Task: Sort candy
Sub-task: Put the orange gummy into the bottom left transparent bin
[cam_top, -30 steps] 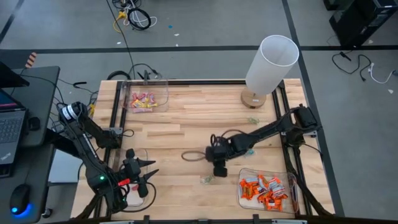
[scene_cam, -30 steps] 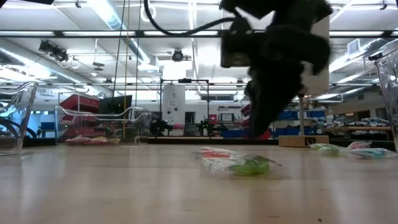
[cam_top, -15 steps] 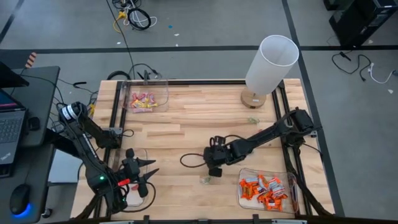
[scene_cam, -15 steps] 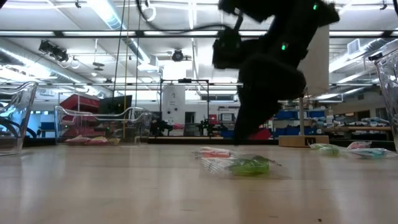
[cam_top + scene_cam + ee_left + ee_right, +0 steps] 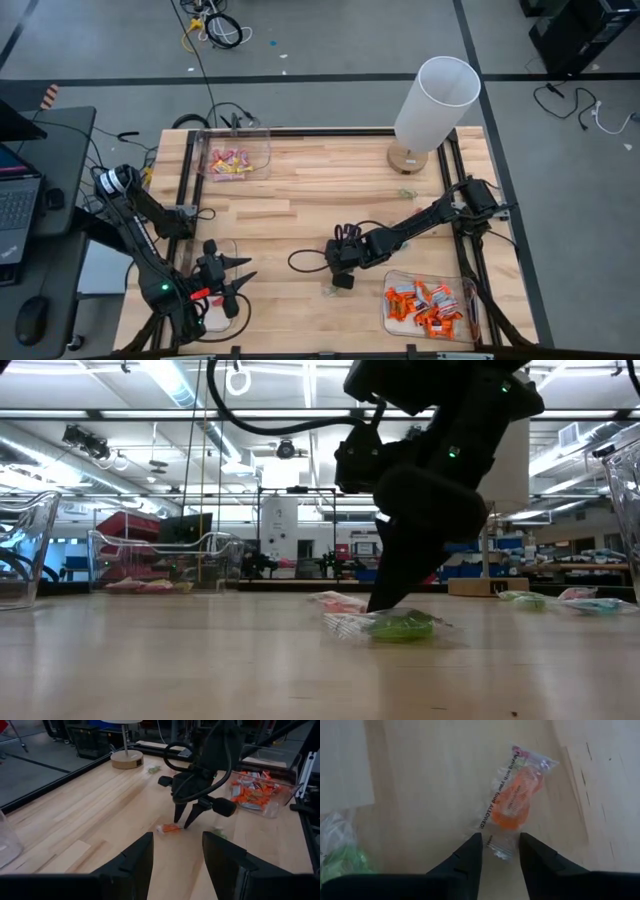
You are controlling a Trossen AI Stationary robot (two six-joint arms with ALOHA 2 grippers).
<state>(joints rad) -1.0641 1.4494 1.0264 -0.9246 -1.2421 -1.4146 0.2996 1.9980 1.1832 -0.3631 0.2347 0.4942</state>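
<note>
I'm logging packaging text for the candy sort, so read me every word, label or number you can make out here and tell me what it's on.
"Playing with your food ALLOWED!": black print along the edge of the clear wrapper of the orange candy lying just ahead of the right claw.
Orange-wrapped candies in the clear bin: print too small to read.
No other legible text.

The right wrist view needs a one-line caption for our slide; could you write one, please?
Right gripper, fingers open, poised over a clear-wrapped orange candy lying on the wooden table.
</note>
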